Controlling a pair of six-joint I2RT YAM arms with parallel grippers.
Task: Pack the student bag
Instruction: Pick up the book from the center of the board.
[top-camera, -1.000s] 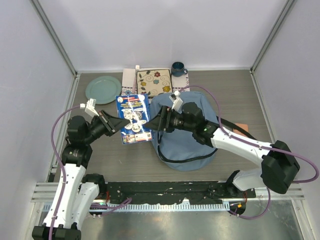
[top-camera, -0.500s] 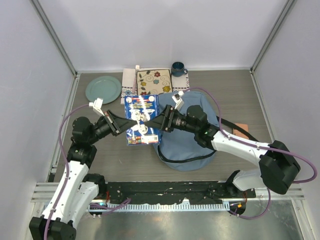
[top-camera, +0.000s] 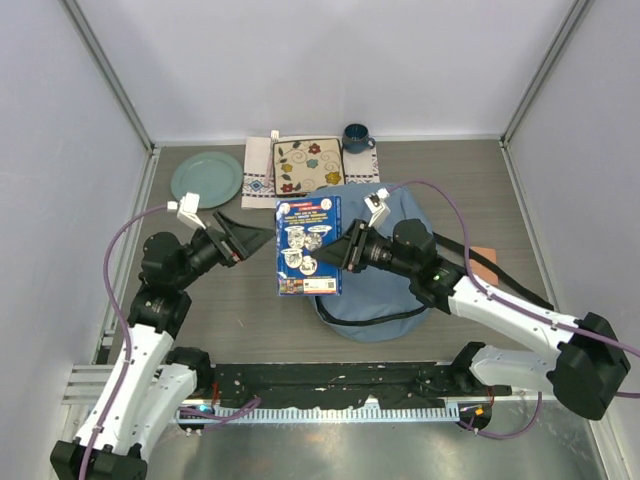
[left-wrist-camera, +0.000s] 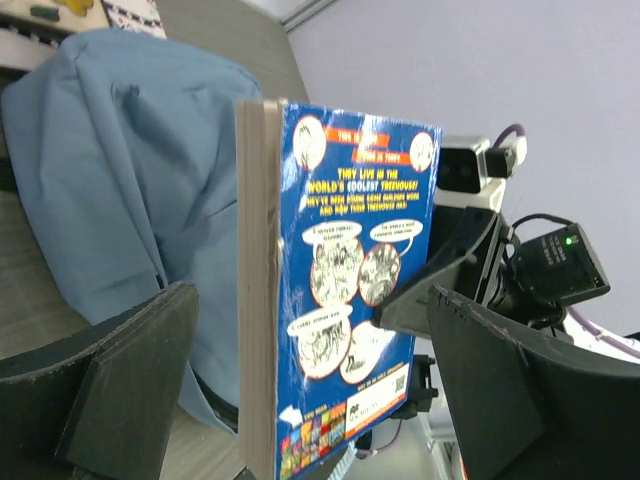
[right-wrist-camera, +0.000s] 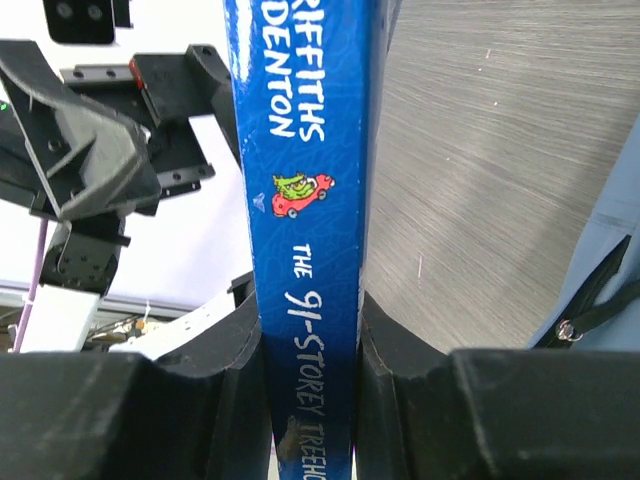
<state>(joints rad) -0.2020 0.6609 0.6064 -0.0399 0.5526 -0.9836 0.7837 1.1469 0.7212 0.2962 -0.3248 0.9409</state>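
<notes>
Book (top-camera: 309, 246) clamped at its spine in my R gripper (top-camera: 343, 252), by student bag (top-camera: 385, 290). L gripper (top-camera: 258, 240) spread wide, holding nothing.

Book (left-wrist-camera: 350, 290) is held level, page edge toward the camera, blue cartoon cover facing up. The left gripper (left-wrist-camera: 320, 395) is spread wide, and its fingers (left-wrist-camera: 130, 390) sit clear on either side of the book. The right gripper (left-wrist-camera: 420, 290) clamps the book by its spine. The blue bag (left-wrist-camera: 130, 170) is slumped on the table (left-wrist-camera: 30, 290).
</notes>
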